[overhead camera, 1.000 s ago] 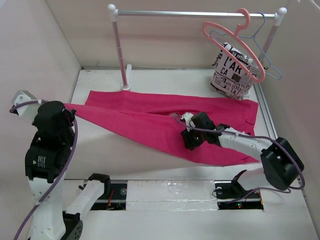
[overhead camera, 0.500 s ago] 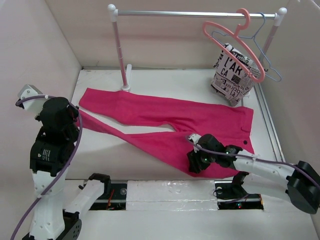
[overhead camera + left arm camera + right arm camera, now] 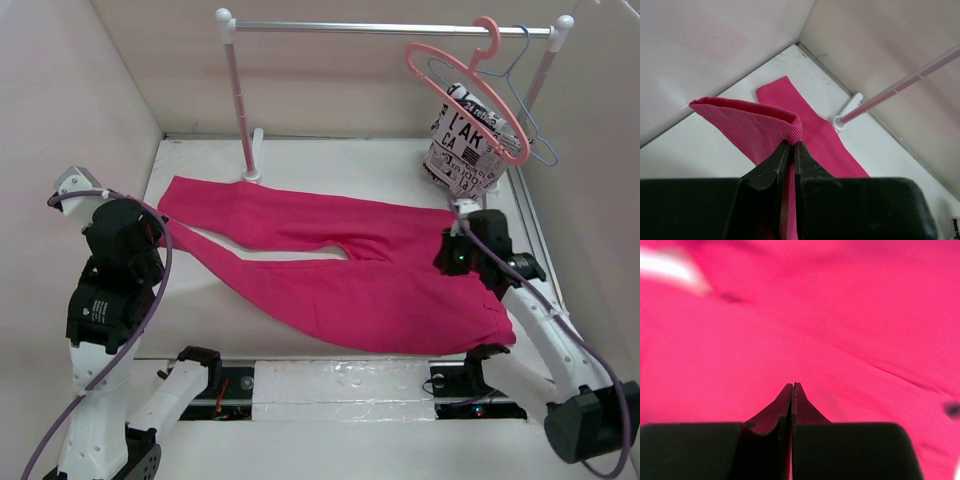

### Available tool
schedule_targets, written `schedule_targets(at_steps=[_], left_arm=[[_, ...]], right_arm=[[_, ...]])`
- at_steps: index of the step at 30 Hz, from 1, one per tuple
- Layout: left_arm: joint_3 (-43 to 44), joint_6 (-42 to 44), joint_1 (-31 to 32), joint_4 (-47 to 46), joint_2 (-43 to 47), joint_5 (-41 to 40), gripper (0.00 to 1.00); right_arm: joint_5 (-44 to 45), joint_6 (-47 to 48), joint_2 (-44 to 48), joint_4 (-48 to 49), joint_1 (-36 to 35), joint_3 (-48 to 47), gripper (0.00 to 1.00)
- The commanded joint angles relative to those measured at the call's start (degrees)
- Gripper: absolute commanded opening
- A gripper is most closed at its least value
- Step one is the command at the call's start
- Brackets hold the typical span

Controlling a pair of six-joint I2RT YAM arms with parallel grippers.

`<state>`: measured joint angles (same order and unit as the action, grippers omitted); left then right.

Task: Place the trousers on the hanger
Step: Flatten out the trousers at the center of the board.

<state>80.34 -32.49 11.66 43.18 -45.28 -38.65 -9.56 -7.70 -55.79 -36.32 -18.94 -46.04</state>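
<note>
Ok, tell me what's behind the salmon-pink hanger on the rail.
A light-blue wire hanger hooks on the rail behind it, a white black-lettered bag lower down. The salmon-pink hanger crosses that bag, covering strips of it.

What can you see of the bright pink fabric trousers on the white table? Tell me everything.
The bright magenta-pink fabric trousers look soft and plain. They lie spread on the white table, waist to the right, two legs running left with a narrow gap between. The left gripper is shut on the near leg's hem, holding it raised. The right gripper is shut over the waist end; contact cannot be told.
</note>
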Motion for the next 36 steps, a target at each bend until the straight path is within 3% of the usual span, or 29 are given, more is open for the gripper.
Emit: schedule_targets(at_steps=[1, 3, 4, 6, 7, 8, 13, 16, 21, 24, 25, 26, 29, 34, 36], left_arm=[[-1.14, 4.27, 0.29, -4.94, -0.25, 4.01, 0.0], [-3.33, 4.28, 0.81, -5.82, 0.45, 7.34, 0.0], [-4.39, 4.28, 0.82, -6.17, 1.67, 8.32, 0.0], [-7.29, 3.49, 3.44, -6.61, 2.65, 9.73, 0.0], [-8.26, 3.31, 4.24, -6.79, 3.61, 10.43, 0.0], [-9.57, 3.05, 5.03, -6.79, 3.96, 11.05, 0.0], [-11.78, 2.08, 8.98, -6.97, 5.2, 12.73, 0.0], [-12.4, 2.78, 10.13, -6.88, 4.94, 11.94, 0.0], [-10.82, 4.89, 11.19, -6.7, 4.5, 5.8, 0.0], [-9.67, 6.12, 11.19, -6.79, 4.06, 4.65, 0.0], [-9.58, 6.38, 11.19, -6.7, 3.88, 4.29, 0.0], [-9.5, 6.82, 11.19, -6.62, 3.88, 3.94, 0.0], [-9.84, 7.0, 11.71, -6.18, 4.06, 3.5, 0.0], [-11.95, 5.77, 14.88, -3.28, 4.93, 1.39, 0.0], [-12.66, 4.9, 15.5, -1.27, 5.2, 0.95, 0.0]], right_arm=[[1.67, 0.15, 4.89, -3.24, 10.99, 2.7, 0.0], [1.56, 0.32, 5.17, -2.8, 21.19, 4.64, 0.05], [-0.61, 0.67, 4.64, -2.19, 24.36, 4.99, 0.24], [-1.25, 2.51, 0.63, 2.47, 32.01, 4.83, 0.44], [2.06, 3.56, -1.41, 4.48, 33.69, 3.95, 0.62], [3.74, 5.49, -3.69, 5.46, 34.92, 3.07, 0.7], [3.92, 11.31, -21.17, 8.62, 41.08, -4.74, 0.82], [3.94, 11.31, -25.22, 10.82, 42.49, -4.32, 0.85], [1.13, 9.73, -30.69, 13.2, 43.11, -2.3, 0.81], [-2.82, 9.03, -31.22, 16.01, 44.33, -0.72, 0.53], [-2.66, 8.85, -31.05, 16.01, 44.34, -0.89, 0.23], [-2.39, 9.02, -30.26, 15.93, 44.34, -1.94, 0.08], [-1.17, 11.12, -30.25, 13.82, 44.34, -6.41, 0.0], [3.31, 14.12, -34.54, 8.64, 44.86, -19.05, 0.0], [4.64, 15.08, -35.87, 7.32, 44.87, -21.27, 0.14]])
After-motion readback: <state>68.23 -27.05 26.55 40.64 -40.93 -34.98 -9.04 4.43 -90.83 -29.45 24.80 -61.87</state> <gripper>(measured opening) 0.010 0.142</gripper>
